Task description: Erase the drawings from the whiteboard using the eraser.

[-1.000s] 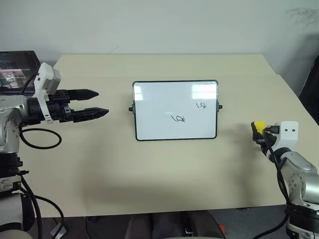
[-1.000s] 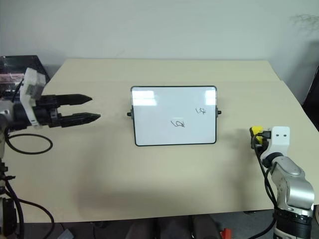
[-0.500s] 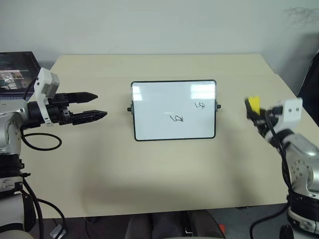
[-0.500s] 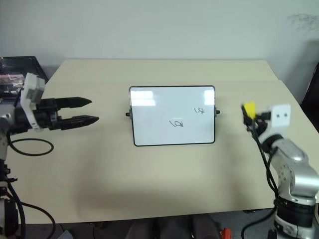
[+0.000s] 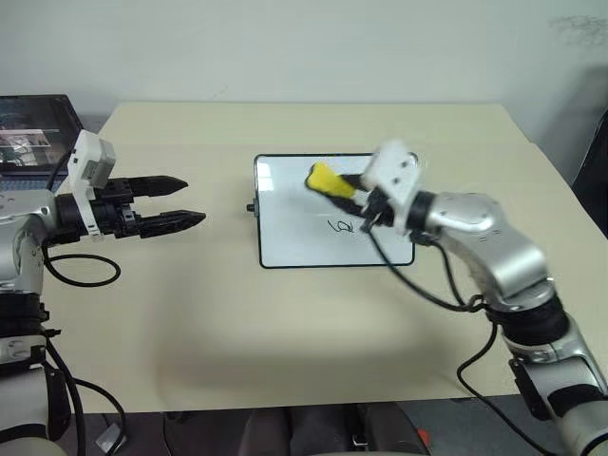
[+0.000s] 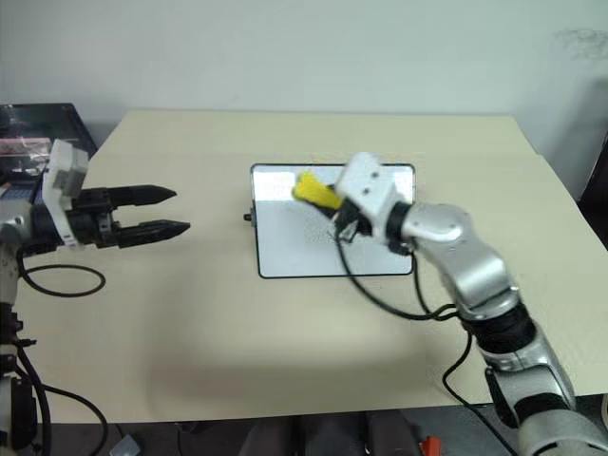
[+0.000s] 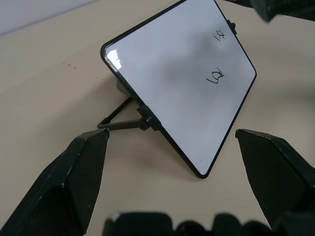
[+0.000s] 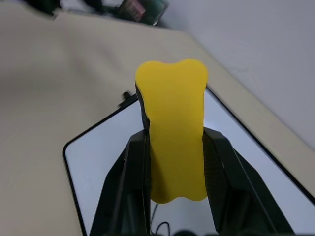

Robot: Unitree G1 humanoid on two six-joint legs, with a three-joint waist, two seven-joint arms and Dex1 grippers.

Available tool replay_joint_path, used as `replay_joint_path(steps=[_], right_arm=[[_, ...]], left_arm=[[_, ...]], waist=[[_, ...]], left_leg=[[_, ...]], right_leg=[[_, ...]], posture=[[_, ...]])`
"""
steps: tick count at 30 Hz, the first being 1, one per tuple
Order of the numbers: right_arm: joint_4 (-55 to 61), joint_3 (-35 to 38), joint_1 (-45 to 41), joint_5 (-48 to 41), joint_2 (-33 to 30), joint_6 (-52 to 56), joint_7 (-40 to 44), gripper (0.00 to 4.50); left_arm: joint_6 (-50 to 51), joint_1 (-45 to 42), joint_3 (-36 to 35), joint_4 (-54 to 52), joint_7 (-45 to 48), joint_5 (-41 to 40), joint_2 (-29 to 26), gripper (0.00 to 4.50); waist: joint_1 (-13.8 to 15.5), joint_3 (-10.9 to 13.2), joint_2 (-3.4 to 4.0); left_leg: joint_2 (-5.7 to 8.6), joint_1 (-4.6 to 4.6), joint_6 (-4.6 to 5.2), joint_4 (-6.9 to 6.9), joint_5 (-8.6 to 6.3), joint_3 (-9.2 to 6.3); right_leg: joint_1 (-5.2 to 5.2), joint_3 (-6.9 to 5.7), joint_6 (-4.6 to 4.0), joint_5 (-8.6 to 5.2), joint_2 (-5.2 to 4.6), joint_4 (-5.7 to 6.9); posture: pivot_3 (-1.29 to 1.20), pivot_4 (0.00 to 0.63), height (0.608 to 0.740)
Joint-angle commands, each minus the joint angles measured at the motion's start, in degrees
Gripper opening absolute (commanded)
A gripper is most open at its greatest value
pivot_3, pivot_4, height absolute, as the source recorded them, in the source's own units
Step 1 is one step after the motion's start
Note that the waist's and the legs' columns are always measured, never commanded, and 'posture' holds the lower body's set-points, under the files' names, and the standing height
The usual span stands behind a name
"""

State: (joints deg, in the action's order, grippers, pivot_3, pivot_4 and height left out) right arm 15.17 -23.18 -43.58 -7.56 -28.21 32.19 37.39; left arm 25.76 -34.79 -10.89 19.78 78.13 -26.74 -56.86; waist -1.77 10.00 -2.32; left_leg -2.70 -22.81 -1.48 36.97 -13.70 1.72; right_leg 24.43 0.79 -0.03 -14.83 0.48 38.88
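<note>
The whiteboard [image 5: 294,223] stands tilted back on its stand at the table's middle. Two small black drawings [image 7: 218,35] [image 7: 217,76] show on its right half; in the left eye view one drawing [image 5: 340,226] shows just below my right gripper. My right gripper [image 5: 350,192] is shut on the yellow eraser [image 5: 324,179] and holds it in front of the board's upper middle; I cannot tell whether the eraser touches the board. The eraser [image 8: 172,132] sits between the two black fingers [image 8: 129,167]. My left gripper [image 5: 188,200] hovers open, left of the board, pointing at it.
A dark laptop [image 5: 33,128] sits at the table's far left corner. A black cable [image 5: 423,285] hangs from my right arm over the board's lower right corner. The beige table [image 5: 285,323] stretches bare in front of the board.
My right arm swung up and left from the table's right side, carrying the eraser to the front of the whiteboard. The left gripper stayed in place.
</note>
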Motion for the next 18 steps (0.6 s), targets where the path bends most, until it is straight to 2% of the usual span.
replay_joint_path(steps=[1, 10, 18], right_arm=[[-4.4, -4.7, -1.2, 8.3, -2.4, -5.8, 1.8, 1.09], [-17.2, -4.3, -4.8, 19.1, -2.3, -13.8, -0.3, 1.09], [-21.2, -4.2, -5.3, 24.5, -1.2, -17.2, -0.3, 1.09]], left_arm=[[-0.2, 0.2, -1.9, -2.6, -0.4, -1.0, -0.6, 4.5], [0.9, 1.7, -2.6, -4.6, -1.5, -1.4, -0.9, 4.5], [2.0, 1.7, -2.5, -5.8, -2.1, -1.6, -0.7, 4.5]], waist=[[0.1, 0.0, -0.03], [0.0, 0.0, -0.04], [-0.1, 0.0, -0.04]], left_leg=[[0.01, -0.01, 0.0, 0.01, 0.0, 0.0], [0.01, 0.01, 0.0, 0.03, 0.0, 0.01], [0.0, 0.01, 0.0, 0.02, 0.0, 0.04]], right_leg=[[0.0, -0.01, 0.0, 0.0, -0.03, -0.01], [0.03, 0.0, -0.01, 0.01, -0.06, 0.06], [0.05, 0.03, -0.03, 0.01, -0.06, 0.06]], posture=[[0.0, 0.15, 0.74], [0.0, 0.15, 0.74], [0.0, 0.15, 0.74]])
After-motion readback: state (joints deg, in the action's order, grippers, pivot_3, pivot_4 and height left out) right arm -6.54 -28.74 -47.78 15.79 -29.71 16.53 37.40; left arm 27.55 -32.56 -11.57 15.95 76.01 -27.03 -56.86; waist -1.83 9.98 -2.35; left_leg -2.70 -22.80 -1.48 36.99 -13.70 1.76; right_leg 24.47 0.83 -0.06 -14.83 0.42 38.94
